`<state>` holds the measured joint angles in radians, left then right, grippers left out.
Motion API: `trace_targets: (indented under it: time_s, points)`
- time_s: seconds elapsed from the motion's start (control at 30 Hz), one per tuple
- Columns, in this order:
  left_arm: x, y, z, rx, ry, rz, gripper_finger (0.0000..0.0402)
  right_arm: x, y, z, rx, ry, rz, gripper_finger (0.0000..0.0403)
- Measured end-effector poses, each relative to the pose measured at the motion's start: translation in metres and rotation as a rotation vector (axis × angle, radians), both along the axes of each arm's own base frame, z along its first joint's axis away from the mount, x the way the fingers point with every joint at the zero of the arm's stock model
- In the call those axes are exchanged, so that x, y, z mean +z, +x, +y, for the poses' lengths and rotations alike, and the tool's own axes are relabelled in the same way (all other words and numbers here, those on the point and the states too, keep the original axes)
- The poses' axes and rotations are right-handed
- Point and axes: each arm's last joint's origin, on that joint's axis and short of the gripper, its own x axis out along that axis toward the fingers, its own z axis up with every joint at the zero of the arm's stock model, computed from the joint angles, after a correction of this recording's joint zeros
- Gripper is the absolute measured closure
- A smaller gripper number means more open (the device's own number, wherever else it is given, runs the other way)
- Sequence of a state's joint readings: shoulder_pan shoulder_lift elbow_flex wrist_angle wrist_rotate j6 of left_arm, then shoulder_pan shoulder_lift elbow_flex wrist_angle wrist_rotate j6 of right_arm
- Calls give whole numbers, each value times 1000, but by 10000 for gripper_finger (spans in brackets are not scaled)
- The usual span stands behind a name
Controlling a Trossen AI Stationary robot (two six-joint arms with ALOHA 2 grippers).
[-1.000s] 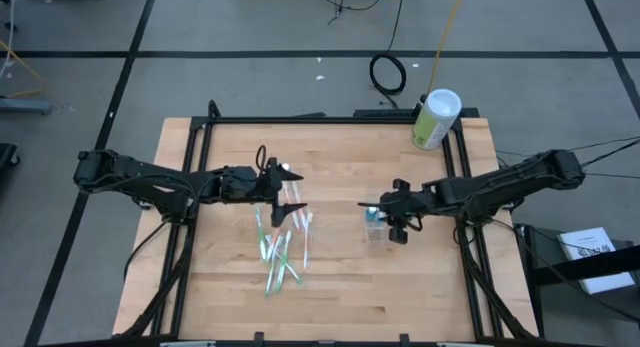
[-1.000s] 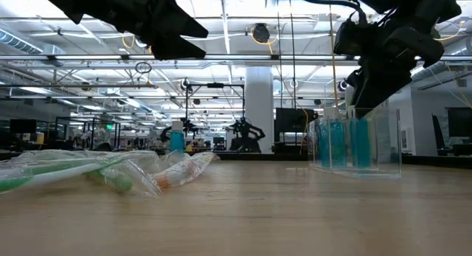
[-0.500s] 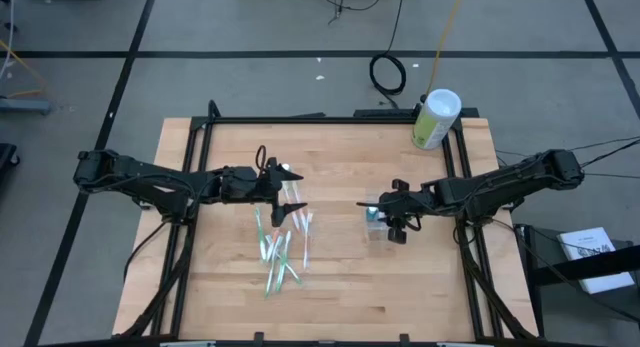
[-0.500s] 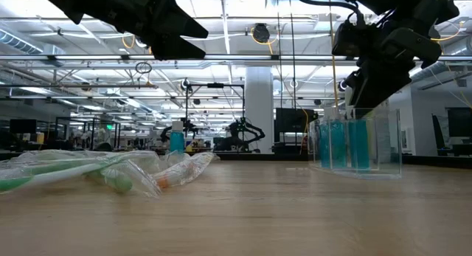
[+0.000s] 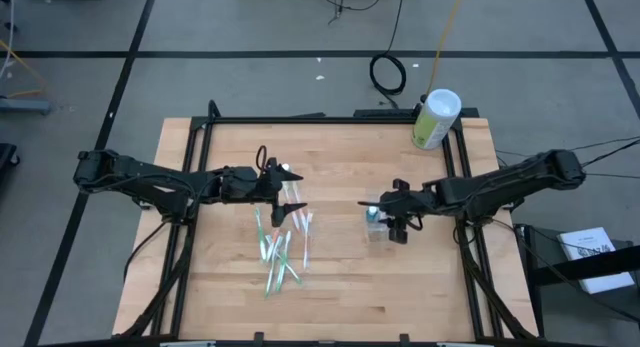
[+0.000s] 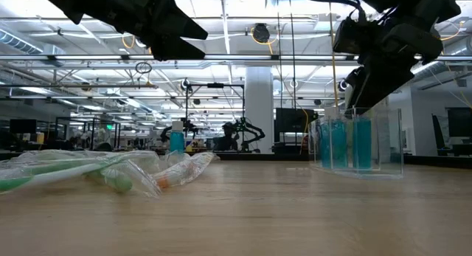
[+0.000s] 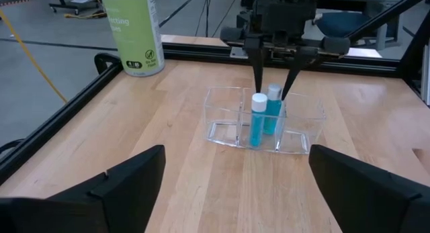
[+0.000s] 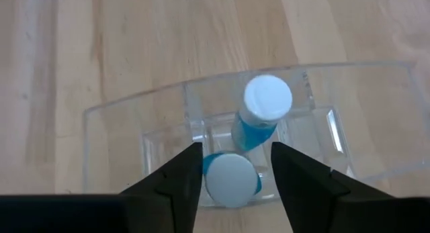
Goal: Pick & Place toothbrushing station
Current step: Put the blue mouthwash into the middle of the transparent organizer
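Observation:
The small clear cup (image 7: 265, 122) stands on the table right of the middle and holds two teal tubes with white caps. My right gripper (image 8: 236, 149) slants down over it, open. Its fingers stand on either side of one tube's cap (image 8: 230, 180), with a gap showing on each side. The other tube (image 8: 267, 99) leans beside it. Several wrapped toothbrushes (image 5: 280, 245) lie flat in a loose pile left of the middle. My left gripper (image 5: 292, 205) hovers open above the pile's far end, holding nothing.
A pale-green canister with a white lid (image 5: 436, 118) stands at the table's far right corner. A black frame rail (image 7: 80, 102) runs around the table's edge. Bare wood lies between the toothbrush pile (image 6: 110, 171) and the cup (image 6: 358, 142).
My right gripper has opened a little over the cup, while its arm stayed in place. The tubes stand in the cup as before.

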<state>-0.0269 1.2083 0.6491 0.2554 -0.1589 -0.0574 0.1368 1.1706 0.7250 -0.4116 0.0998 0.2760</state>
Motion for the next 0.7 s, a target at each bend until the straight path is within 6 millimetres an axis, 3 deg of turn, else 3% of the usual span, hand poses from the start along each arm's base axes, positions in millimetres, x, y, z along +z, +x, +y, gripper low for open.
trace_targets:
  time_s: [0.4, 0.7]
  points:
    - [-3, -1, 0, 3, 30, 41, 35, 35, -16, -2, 6, 22, -217, 196]
    - [-25, -12, 7, 252, 60, 158, 45, 76, -24, -3, 113, -77, -564, 198]
